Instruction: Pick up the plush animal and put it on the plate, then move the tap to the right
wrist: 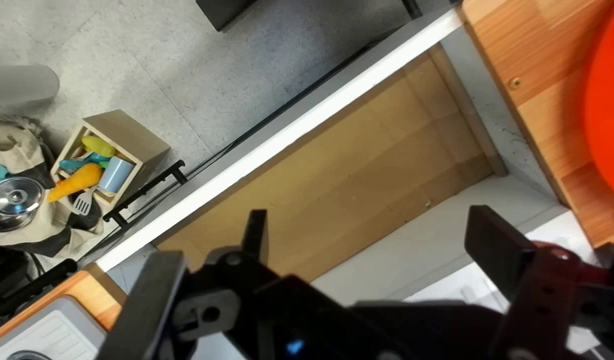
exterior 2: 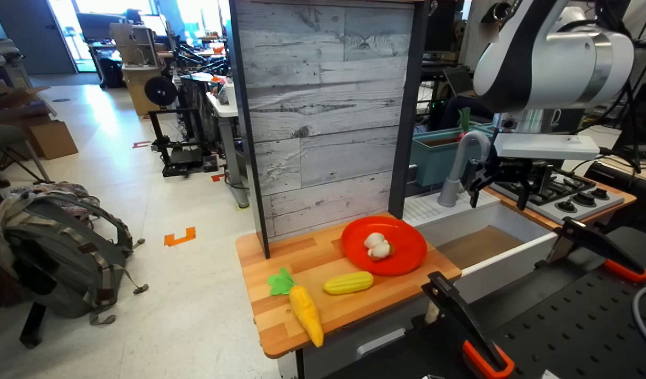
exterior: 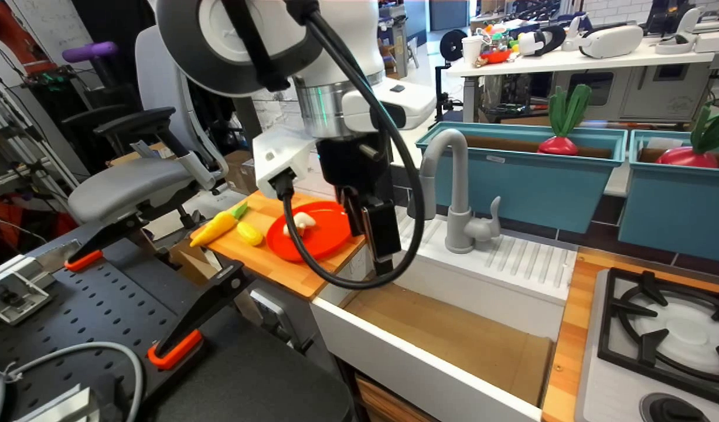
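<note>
Two fingers (wrist: 494,245): mine, wide apart, holding nothing.
Plush animal (exterior 2: 378,246): on the plate (exterior 2: 411,243), so I judge that half done.
Tap (exterior: 460,184): at one to two o'clock from me in an exterior view.
Spout (exterior: 434,155): I should press its free end gently toward three o'clock there, following its arc, clear of the lever (exterior: 495,210).

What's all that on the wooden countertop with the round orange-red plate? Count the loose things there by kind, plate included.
Dishes: 1, the round, shallow orange-red plate
Animals: 1, the small pale plush animal, lying on the plate
Vegetables: 2, a ridged yellow corn cob and a green-topped yellow-orange carrot
Total: 4
</note>
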`<state>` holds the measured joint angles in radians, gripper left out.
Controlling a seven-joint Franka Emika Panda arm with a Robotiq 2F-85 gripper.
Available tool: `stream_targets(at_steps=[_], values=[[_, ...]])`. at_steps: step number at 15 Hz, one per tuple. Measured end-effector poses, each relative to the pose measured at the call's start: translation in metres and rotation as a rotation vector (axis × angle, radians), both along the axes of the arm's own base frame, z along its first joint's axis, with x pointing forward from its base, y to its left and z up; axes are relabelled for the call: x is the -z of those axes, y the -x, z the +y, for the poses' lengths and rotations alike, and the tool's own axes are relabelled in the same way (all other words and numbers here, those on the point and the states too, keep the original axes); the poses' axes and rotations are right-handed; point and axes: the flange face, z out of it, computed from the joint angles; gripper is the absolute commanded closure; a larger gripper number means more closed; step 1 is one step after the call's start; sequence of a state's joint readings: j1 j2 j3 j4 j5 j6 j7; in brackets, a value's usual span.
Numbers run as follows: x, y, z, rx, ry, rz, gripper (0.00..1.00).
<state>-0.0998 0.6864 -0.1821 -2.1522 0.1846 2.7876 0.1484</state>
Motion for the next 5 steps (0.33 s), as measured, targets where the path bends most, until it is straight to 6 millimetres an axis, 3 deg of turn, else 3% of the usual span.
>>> stream_targets(at_steps=[5], values=[[-0.025, 0.018, 0.048, -0.074, -0.016, 0.009, 0.00]])
